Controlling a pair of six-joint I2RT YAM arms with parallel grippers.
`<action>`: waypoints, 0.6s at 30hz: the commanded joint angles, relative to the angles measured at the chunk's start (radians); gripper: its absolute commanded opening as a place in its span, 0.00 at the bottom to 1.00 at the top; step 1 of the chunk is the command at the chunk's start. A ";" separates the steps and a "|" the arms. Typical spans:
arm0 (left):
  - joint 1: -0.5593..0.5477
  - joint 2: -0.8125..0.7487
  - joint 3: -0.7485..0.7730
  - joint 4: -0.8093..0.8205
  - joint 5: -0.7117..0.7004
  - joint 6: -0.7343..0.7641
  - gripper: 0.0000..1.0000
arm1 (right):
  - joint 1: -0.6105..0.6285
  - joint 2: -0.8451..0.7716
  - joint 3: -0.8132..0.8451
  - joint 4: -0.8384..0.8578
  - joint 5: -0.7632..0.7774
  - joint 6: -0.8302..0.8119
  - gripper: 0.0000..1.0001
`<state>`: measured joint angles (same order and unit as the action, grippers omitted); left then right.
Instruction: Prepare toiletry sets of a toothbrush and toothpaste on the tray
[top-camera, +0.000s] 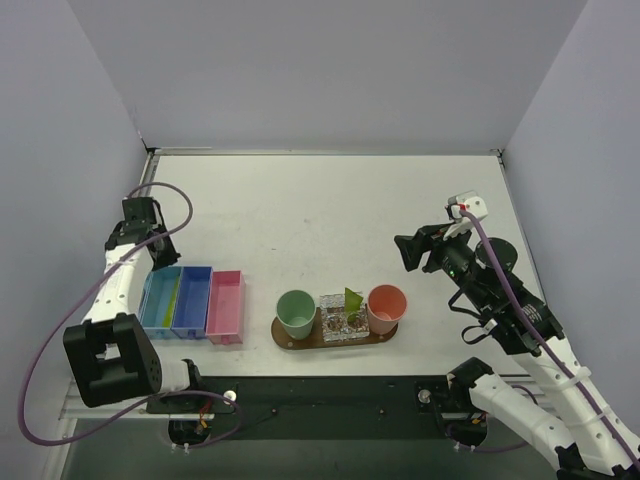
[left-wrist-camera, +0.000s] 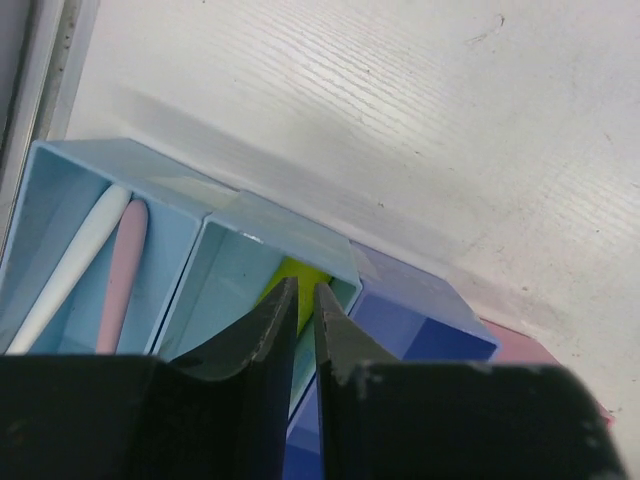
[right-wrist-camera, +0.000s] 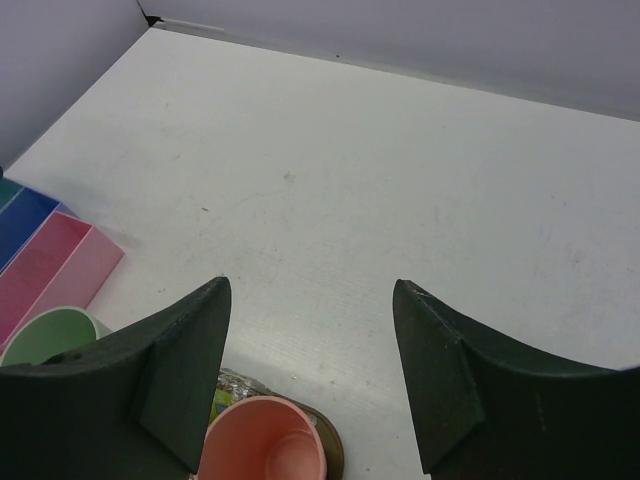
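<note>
The brown oval tray (top-camera: 300, 343) carries a green cup (top-camera: 296, 313), a clear faceted cup (top-camera: 340, 322) with a green toothpaste tube (top-camera: 352, 299) in it, and a pink cup (top-camera: 386, 307). A pink toothbrush (left-wrist-camera: 122, 275) lies beside a white one (left-wrist-camera: 75, 262) in the leftmost light-blue compartment. My left gripper (left-wrist-camera: 305, 286) hangs over the neighbouring compartment, jaws a thin slit apart. A yellow-green tube (left-wrist-camera: 298, 268) shows at their tips; whether it is pinched is unclear. My right gripper (right-wrist-camera: 311, 287) stands open above the pink cup (right-wrist-camera: 265, 445), holding nothing.
Light-blue (top-camera: 160, 298), blue (top-camera: 192, 300) and pink (top-camera: 225, 305) bins stand side by side left of the tray. Grey walls close off the table at the left, back and right. Bare white tabletop (top-camera: 330, 220) lies behind the tray.
</note>
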<state>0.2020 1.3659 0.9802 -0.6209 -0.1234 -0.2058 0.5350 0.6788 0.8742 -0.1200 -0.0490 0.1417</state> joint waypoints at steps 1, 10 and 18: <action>0.016 -0.122 -0.001 -0.075 -0.044 -0.056 0.25 | -0.009 -0.005 0.028 0.037 0.006 0.010 0.61; 0.056 -0.176 -0.057 -0.139 -0.059 -0.144 0.39 | -0.013 -0.059 0.025 0.039 0.023 -0.002 0.62; 0.093 -0.117 -0.120 -0.097 -0.058 -0.190 0.35 | -0.145 0.063 0.100 0.049 0.107 -0.016 0.65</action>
<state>0.2859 1.2472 0.8776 -0.7444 -0.1719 -0.3473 0.4843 0.6483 0.8963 -0.1200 0.0147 0.1272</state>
